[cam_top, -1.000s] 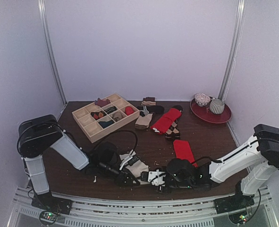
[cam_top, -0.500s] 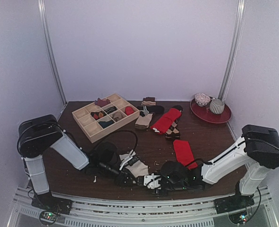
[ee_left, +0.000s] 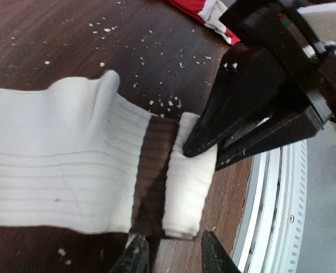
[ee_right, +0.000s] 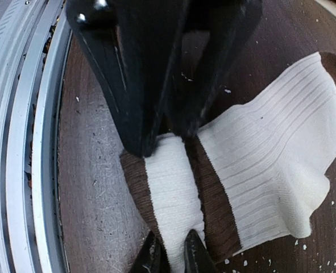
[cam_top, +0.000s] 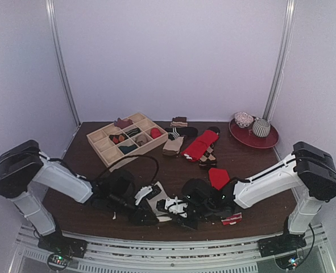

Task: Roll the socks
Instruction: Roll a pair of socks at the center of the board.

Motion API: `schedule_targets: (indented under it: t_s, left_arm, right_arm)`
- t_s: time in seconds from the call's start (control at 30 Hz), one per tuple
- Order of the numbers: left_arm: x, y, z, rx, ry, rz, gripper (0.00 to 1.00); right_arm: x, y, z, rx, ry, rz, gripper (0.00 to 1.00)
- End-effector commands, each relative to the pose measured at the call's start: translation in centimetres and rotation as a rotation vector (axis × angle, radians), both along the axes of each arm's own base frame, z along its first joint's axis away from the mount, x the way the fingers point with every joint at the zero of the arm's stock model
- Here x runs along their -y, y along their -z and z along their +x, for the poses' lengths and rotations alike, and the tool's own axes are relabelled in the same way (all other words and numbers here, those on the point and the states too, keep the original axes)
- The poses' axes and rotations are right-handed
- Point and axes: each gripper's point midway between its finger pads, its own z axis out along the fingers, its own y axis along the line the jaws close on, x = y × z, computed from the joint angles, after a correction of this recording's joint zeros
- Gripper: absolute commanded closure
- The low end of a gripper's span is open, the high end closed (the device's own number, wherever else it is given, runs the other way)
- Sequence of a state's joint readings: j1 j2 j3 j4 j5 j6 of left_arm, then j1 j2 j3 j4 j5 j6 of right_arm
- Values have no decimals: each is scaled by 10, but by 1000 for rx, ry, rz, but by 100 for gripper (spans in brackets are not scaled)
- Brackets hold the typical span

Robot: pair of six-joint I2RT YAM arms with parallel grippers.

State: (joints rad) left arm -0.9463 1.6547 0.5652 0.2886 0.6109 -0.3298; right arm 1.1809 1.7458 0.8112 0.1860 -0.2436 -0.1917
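**Cream sock, first turn of the roll.** The cream sock [cam_top: 155,193] lies flat on the bench [cam_top: 253,165], nearer the arms than the wooden tray [cam_top: 102,147]. Its banded end points away from the tray, toward the front rail. That end is doubled over into a short white fold lying across the brown band [ee_left: 153,170], probably the start of the roll.

The right pincer [ee_right: 171,257] is almost pressed together and pinches this fold, presumably so the fabric cannot spring flat. The left pincer [ee_left: 170,259] is parted, with one finger on each side of the fold and neither clearly pressing. It appears placed to fence the fold in or to take it over.

The red sock [cam_top: 219,177] lies apart, to the right of the tray and nearer than it, partly under the right arm. By its flat lie it is judged not yet begun.

**Views compared.** The overhead view gives the layout only, because the arms hide the fold. The left wrist view shows the right pincer's tips converging on the fold, and the sock's loose length beyond the band. The right wrist view shows fabric between its own tips and the left fingers straddling the fold.
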Motion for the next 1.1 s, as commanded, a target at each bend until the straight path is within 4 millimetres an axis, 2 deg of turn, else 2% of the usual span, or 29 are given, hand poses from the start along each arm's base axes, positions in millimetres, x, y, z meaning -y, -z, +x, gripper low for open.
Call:
schedule_targets:
  t_s: [0.0, 0.17, 0.3, 0.47, 0.67, 0.8, 0.93, 1.07]
  left_arm:
    - [-34, -6, 18, 175, -111, 117, 65]
    - [-43, -32, 17, 288, -154, 16, 58]
    - [-31, -48, -4, 382, -94, -104, 56]
    - [-18, -70, -8, 517, -70, -234, 48]
    - [6, -59, -3, 552, 6, -218, 45]
    - [21, -48, -8, 520, 71, -219, 44]
    - [21, -31, -13, 481, 96, -183, 44]
    - [18, -19, -21, 434, 121, -152, 49]
  right_arm:
    - [50, 41, -33, -326, 67, -314, 89]
    - [48, 43, -38, -521, 76, -412, 89]
    - [46, 46, -35, -612, 69, -482, 89]
    - [49, 54, -35, -699, 67, -543, 89]
    - [49, 65, -31, -695, 61, -586, 89]
    - [43, 62, -29, -694, 56, -567, 89]
    - [44, 62, -27, -695, 57, -560, 88]
    - [44, 62, -26, -711, 58, -547, 88]
